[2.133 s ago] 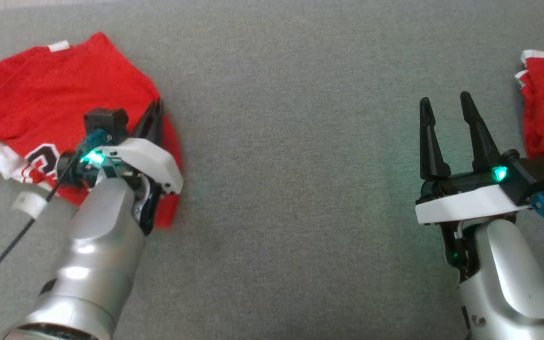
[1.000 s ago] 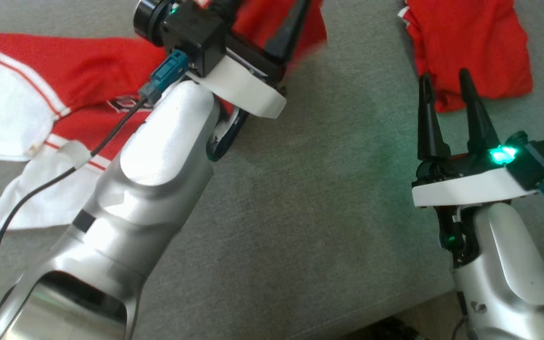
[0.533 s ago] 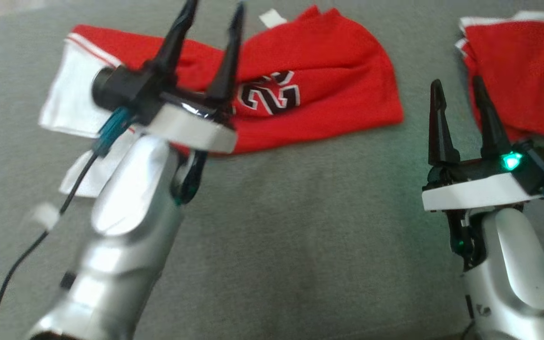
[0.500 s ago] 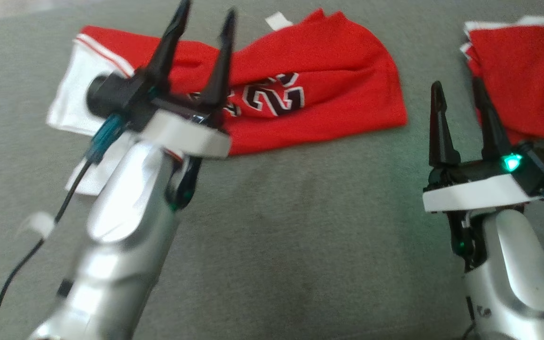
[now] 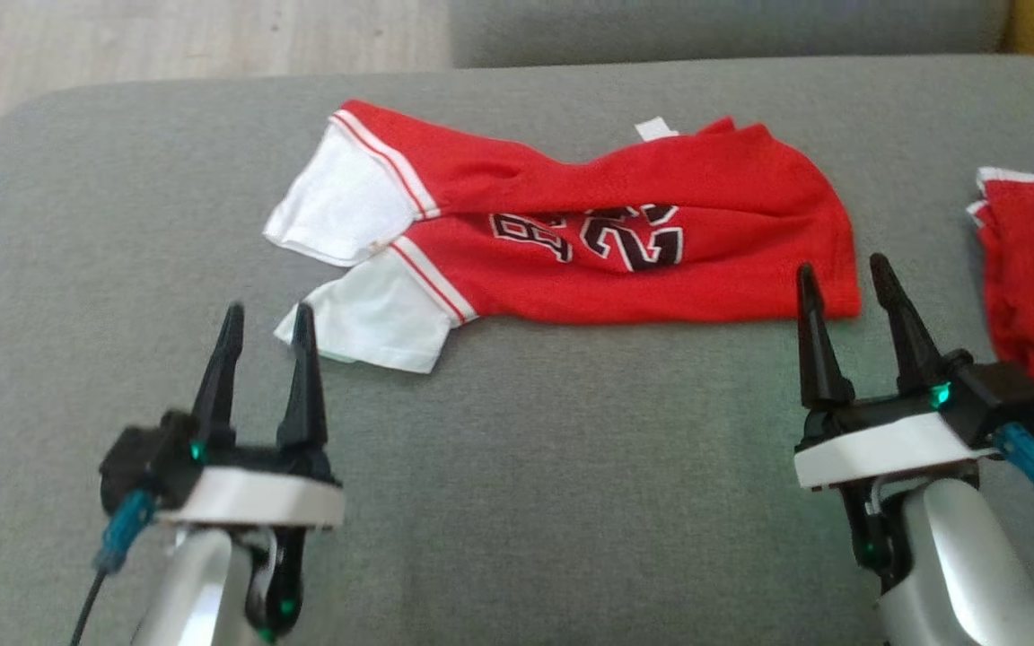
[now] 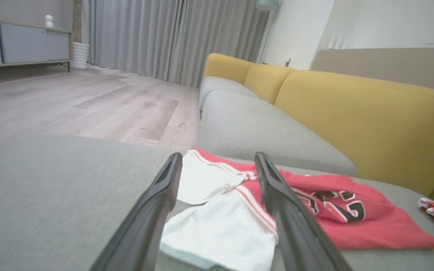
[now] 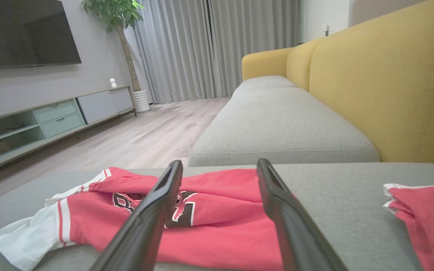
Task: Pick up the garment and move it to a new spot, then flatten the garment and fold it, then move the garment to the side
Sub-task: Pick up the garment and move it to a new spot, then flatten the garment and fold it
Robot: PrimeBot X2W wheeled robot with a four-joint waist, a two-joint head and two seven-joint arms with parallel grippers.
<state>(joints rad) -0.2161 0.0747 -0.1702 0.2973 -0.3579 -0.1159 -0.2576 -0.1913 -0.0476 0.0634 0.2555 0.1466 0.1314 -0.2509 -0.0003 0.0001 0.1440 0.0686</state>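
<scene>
Head view: rumpled red jersey (image 5: 705,193), grey woven cushion (image 5: 571,467); left tool (image 5: 267,311), right tool (image 5: 842,266) agape.

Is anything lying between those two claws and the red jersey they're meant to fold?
Nothing visible does. Just bare grey cushion lies between the open left gripper, the open right gripper and the jersey.

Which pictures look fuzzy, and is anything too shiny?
Head view: a bit soft all over, but the numbers on the shirt still read. Left wrist view: the jaws up close are blurry, the floor beyond sharper. Right wrist view: the same, blurry jaws, crisp sofa. No harsh glare anywhere.
</scene>
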